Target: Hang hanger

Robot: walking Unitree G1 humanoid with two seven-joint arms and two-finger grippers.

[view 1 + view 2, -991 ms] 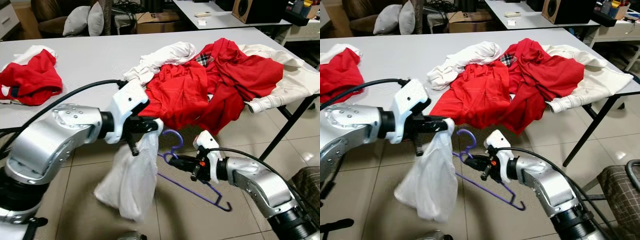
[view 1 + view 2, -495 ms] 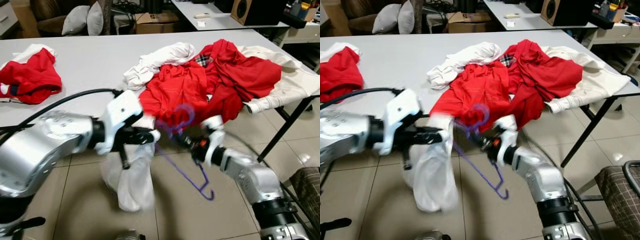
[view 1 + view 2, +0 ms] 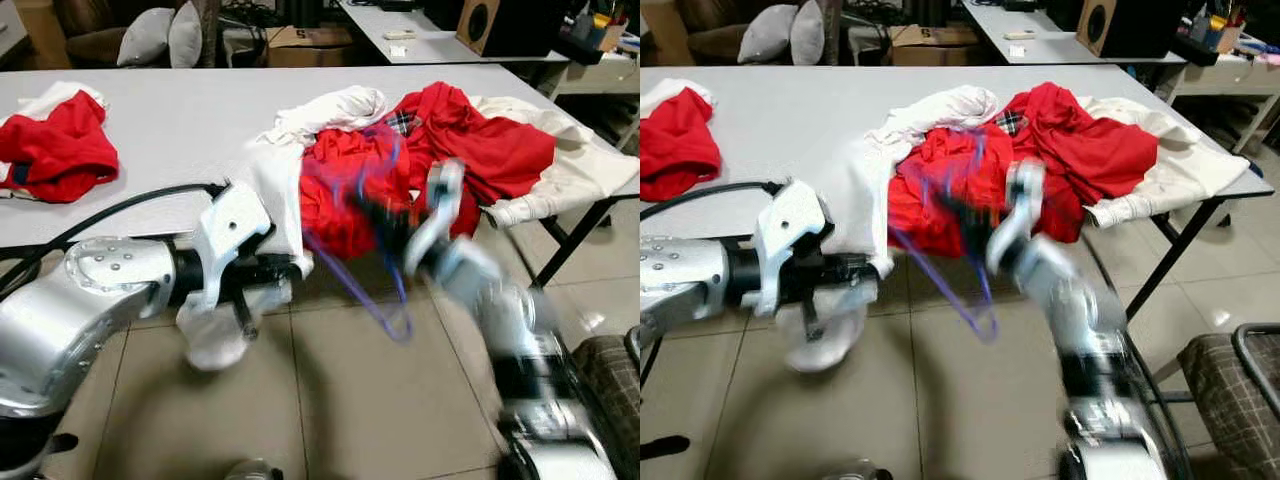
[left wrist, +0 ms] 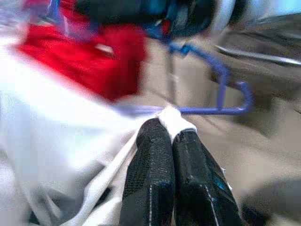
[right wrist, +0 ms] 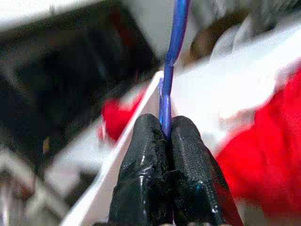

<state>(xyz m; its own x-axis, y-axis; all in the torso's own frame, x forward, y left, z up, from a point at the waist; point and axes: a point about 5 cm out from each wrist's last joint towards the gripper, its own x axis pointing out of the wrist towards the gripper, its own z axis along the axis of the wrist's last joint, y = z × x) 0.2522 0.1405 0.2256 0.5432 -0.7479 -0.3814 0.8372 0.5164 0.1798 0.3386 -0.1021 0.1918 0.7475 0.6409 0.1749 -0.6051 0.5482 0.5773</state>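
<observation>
A: Item one, right gripper [image 5: 164,134]: fingers pinched tight on the blue hanger [image 3: 370,290]. Raised now to table height near the red clothes pile [image 3: 400,170]; a second ago held low over the floor tiles [image 3: 330,400]. Heavily blurred, so mid-swing.

B: Hanger position?

A: Swung up with the arm. Hook end blurred against the red pile, lower bar trailing down toward the floor just off the near table [image 3: 170,130] edge. Earlier, hung well below that edge.

B: Item two, left gripper [image 4: 171,136]?

A: Fingers closed on a fold of white cloth [image 3: 275,195]. Cloth now drawn up and stretched toward the table; earlier, hung as a long limp drape toward the floor.

B: Meaning for the task?

A: Probably a lift stage: hanger and cloth brought up together, crossing close beside each other in the left wrist view. No rail or hook for hanging anywhere in sight, so far from finished.

B: Other stock?

A: Second red garment [image 3: 60,150] at far left of table, same place as before.
</observation>
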